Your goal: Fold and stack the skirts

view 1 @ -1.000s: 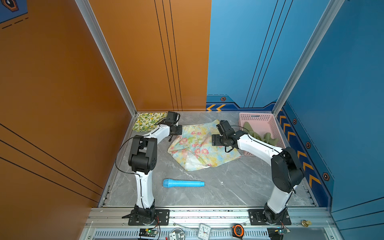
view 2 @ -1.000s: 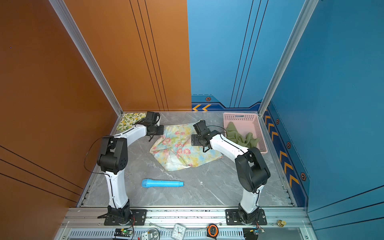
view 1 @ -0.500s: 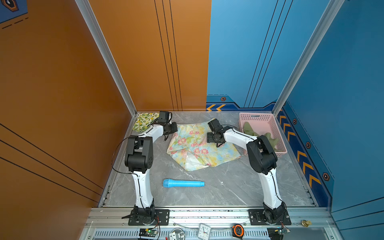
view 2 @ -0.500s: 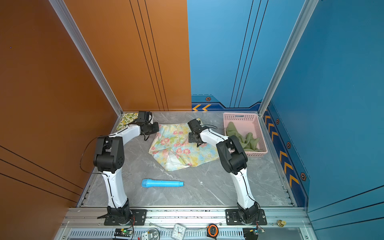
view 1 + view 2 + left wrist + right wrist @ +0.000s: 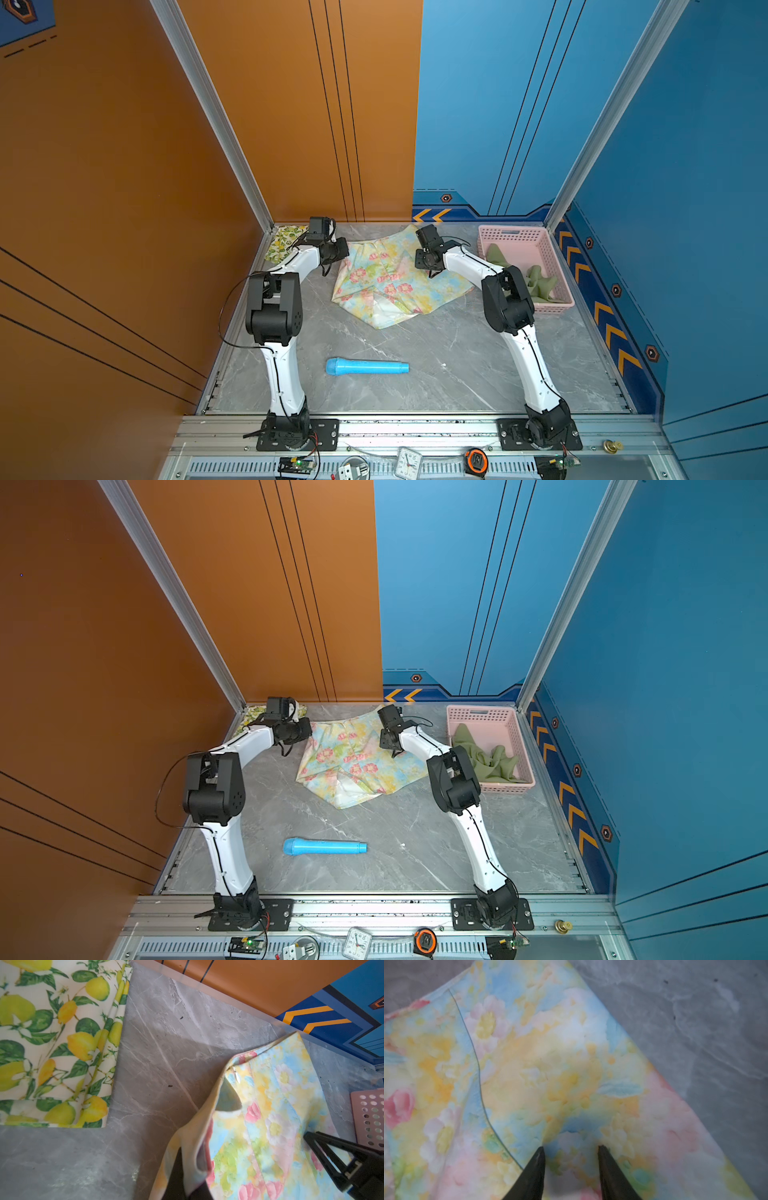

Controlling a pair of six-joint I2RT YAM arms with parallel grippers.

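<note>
Rumpled floral skirt [image 5: 390, 282] on counter [image 5: 436, 353]. Its edge pinched tight by left pincer [image 5: 182, 1184]; right pincer [image 5: 571, 1148] spread, both tips on the cloth.

Pink lattice basket [image 5: 515, 237], blue cylinder [image 5: 367, 367] lying on grey marble tabletop [image 5: 457, 365], clock [image 5: 409, 462] and tape measure [image 5: 476, 460] below

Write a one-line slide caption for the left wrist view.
Left gripper shut on the pastel floral skirt; the folded lemon-print skirt lies apart.
</note>
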